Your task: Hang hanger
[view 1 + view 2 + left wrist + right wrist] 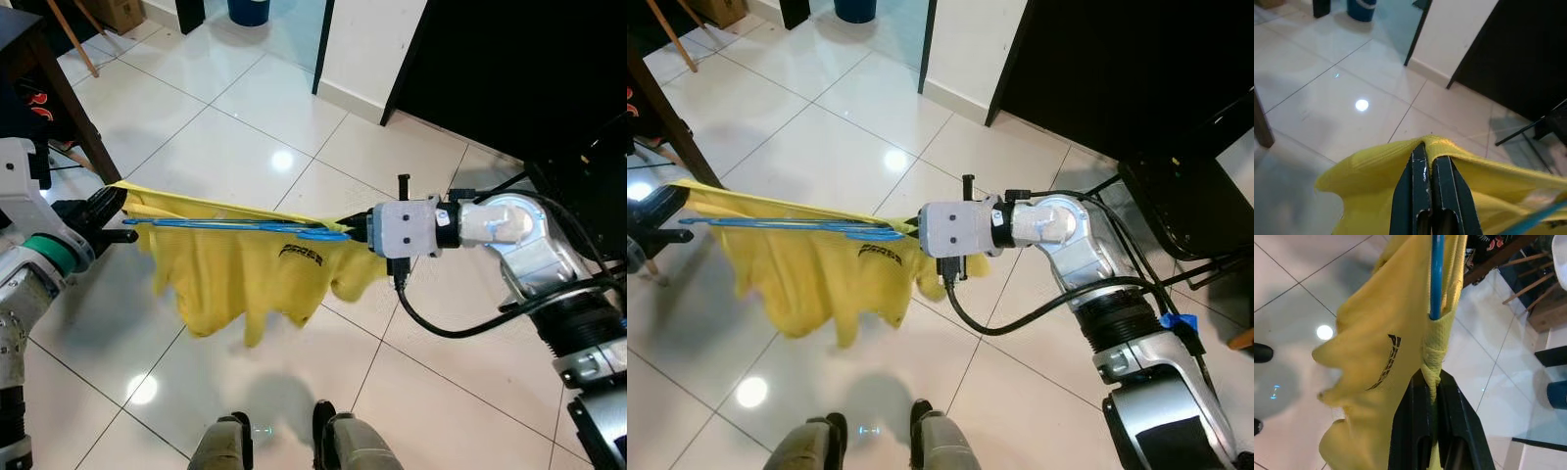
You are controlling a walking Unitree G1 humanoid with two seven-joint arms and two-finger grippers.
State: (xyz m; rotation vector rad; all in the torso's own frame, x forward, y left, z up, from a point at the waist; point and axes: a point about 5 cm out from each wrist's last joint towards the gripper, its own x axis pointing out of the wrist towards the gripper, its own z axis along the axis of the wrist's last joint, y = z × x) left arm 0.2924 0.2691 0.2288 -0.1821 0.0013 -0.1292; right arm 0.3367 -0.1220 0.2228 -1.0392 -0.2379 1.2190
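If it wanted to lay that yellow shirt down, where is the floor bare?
Bare tile lies beyond the yellow shirt, toward the white wall. Crowded: wooden table leg by the left hand, black rack beside the right hand.

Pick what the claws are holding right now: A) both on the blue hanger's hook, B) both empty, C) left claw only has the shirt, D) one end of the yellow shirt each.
D: the left claw and the right claw are each shut on an end of the shirt, stretched between them.
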